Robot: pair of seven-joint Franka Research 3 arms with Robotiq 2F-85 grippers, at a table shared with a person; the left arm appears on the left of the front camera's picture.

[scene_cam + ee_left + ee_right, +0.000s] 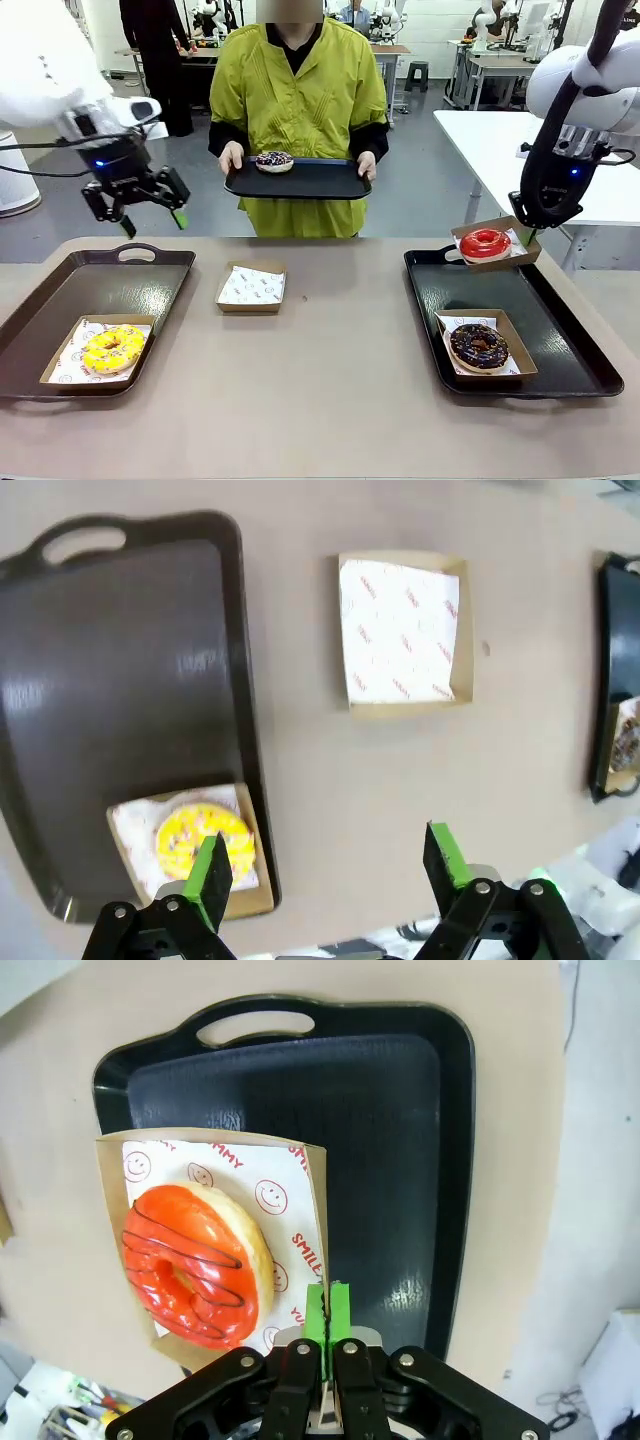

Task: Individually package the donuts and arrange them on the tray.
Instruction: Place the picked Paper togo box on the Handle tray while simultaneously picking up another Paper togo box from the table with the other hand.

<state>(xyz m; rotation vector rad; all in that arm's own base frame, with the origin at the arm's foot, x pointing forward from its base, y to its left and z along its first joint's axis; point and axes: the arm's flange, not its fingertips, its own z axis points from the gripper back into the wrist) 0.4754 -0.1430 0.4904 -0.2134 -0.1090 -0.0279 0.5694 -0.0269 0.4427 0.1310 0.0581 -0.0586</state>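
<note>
A tan, matte table top with rounded corners (pixel 340 400) fills the lower half of the front view. Beyond its far edge a smooth grey floor (pixel 420 190) runs back through the middle of the frame, evenly lit and without hard shadows. At middle right stands a white rectangular table (pixel 480 140) on pale legs. Farther back, in the upper right, is a row of grey-white desks (pixel 500 65). Just left of them a small dark stool (pixel 417 75) stands on the floor beside a wood-topped table (pixel 392 49). A plain white far wall (pixel 435 30) closes the room. At the left edge, a white rounded container (pixel 15 180) is cut off by the frame.
</note>
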